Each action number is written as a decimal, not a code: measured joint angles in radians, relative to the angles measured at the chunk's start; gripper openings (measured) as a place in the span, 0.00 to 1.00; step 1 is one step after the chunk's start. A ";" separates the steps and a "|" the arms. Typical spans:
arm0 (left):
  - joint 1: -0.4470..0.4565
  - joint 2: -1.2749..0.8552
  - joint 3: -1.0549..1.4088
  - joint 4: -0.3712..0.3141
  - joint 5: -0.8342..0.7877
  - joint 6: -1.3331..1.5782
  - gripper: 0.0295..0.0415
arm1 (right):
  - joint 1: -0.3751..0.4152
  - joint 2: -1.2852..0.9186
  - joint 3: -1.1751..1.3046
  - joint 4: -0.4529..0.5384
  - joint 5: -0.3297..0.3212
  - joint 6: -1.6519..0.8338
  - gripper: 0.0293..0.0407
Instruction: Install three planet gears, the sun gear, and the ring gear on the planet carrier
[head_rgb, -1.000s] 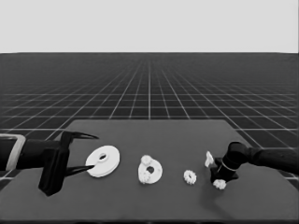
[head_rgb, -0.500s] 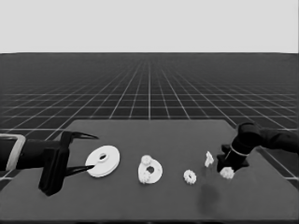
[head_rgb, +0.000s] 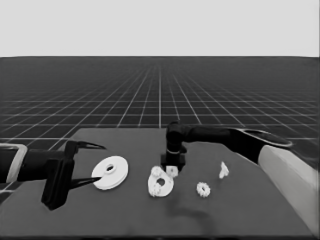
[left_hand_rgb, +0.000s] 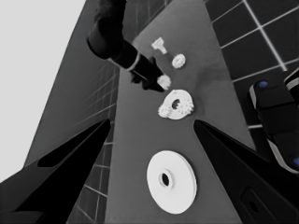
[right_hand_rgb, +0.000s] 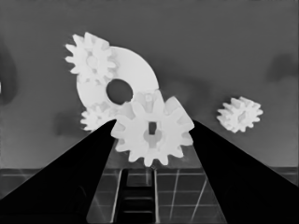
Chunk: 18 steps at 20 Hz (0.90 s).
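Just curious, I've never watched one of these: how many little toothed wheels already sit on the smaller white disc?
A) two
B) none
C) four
A: two gears sit on the smaller round part; a third is in the right claw, a fourth lies aside.

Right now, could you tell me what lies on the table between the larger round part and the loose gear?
In the head view, the smaller round part, already bearing two gears, lies between the larger round part and the loose gear.

No text, label, brand, number or sign could be read on the table, on the white parts or on the arms.
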 joint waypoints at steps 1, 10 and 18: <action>0.000 0.000 0.000 0.000 0.000 0.000 0.75 | -0.062 0.009 -0.032 -0.065 0.016 -0.020 0.16; 0.000 0.000 0.000 0.000 0.000 0.000 0.75 | -0.158 0.030 -0.107 -0.150 0.051 -0.064 0.16; 0.000 0.000 0.000 0.000 0.000 0.000 0.75 | -0.158 0.031 -0.108 -0.151 0.051 -0.064 0.81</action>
